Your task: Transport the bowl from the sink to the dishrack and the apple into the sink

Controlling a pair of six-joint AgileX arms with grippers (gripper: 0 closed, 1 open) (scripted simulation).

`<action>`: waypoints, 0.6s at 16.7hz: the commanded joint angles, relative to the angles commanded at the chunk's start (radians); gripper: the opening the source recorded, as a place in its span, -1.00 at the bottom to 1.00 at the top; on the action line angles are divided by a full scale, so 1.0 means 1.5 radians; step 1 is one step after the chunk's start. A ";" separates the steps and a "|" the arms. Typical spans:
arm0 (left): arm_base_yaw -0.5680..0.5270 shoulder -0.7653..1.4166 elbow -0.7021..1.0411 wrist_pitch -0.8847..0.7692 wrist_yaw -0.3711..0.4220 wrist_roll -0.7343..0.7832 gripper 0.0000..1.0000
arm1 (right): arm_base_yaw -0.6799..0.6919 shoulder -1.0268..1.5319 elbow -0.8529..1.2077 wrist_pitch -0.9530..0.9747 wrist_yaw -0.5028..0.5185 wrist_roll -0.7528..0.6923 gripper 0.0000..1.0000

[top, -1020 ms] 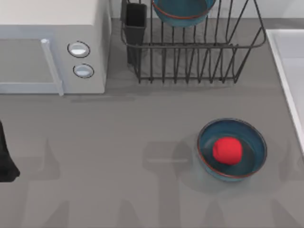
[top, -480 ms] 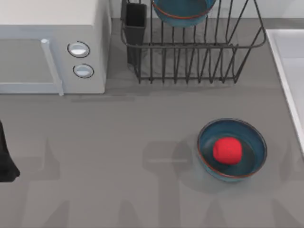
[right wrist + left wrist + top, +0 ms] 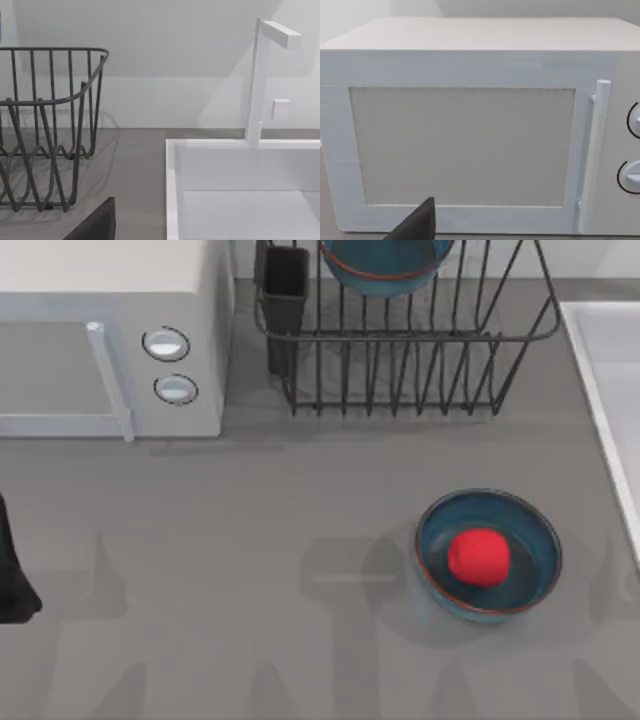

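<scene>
One blue bowl (image 3: pixel 385 265) rests inside the dark wire dishrack (image 3: pixel 400 370) at the back of the top view. An identical blue bowl (image 3: pixel 535 530) stands on the grey counter right of centre. The red apple (image 3: pixel 478 557) lies inside this second bowl. The pale sink (image 3: pixel 610 370) runs along the right edge. In the right wrist view the sink (image 3: pixel 240 170) basin holds nothing, and the dishrack (image 3: pixel 50 100) end stands beside it. A dark part of my right gripper (image 3: pixel 95 225) shows there. My left gripper (image 3: pixel 415 227) faces the microwave, with the left arm (image 3: pixel 12 570) at the far left edge.
A white microwave (image 3: pixel 100 330) with two knobs fills the back left; its door (image 3: pixel 465 145) is closed. A black cutlery cup (image 3: pixel 285 290) sits at the rack's left corner. A white faucet (image 3: pixel 257 80) rises behind the sink. Bare grey counter spans the front and middle.
</scene>
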 joint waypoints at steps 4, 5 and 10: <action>0.000 0.000 0.000 0.000 0.000 0.000 1.00 | 0.000 0.000 0.000 0.000 0.000 0.000 1.00; 0.000 0.000 0.000 0.000 0.000 0.000 1.00 | 0.000 0.000 0.000 0.000 0.000 0.000 1.00; 0.000 0.000 0.000 0.000 0.000 0.000 1.00 | 0.008 0.021 0.020 -0.020 0.000 0.010 1.00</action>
